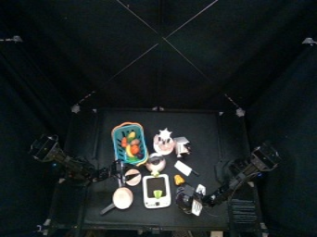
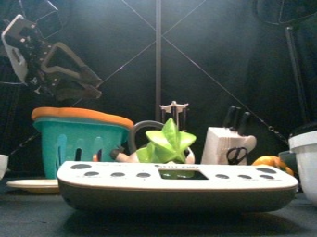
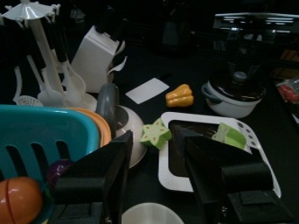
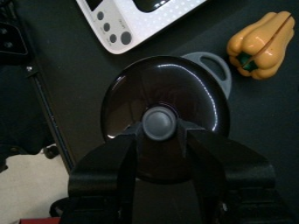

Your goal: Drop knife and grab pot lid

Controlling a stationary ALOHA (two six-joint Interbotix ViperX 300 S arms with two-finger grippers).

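The pot lid [image 4: 163,92], a dark, nearly black disc with a grey knob, lies flat beside the white tray [image 4: 146,22] in the right wrist view. My right gripper [image 4: 162,156] hangs just over it. Its jaws stand wide on either side of the knob and hide the lid's near rim, so I cannot tell whether they touch it. I can make out the knife in the top view. My left gripper [image 3: 163,175] is open and empty in the air beside the white tray [image 3: 263,166], near the teal basket [image 3: 47,140]. From above, the right gripper [image 1: 198,199] is right of the tray [image 1: 158,193].
A yellow-orange pepper [image 4: 260,44] and a pale grey ring [image 4: 212,66] lie close to the lid. The teal basket [image 1: 128,139], a utensil stand [image 1: 171,141] and a cream pan [image 1: 121,197] crowd the table. A knife block [image 2: 223,146] stands behind the tray [image 2: 173,180].
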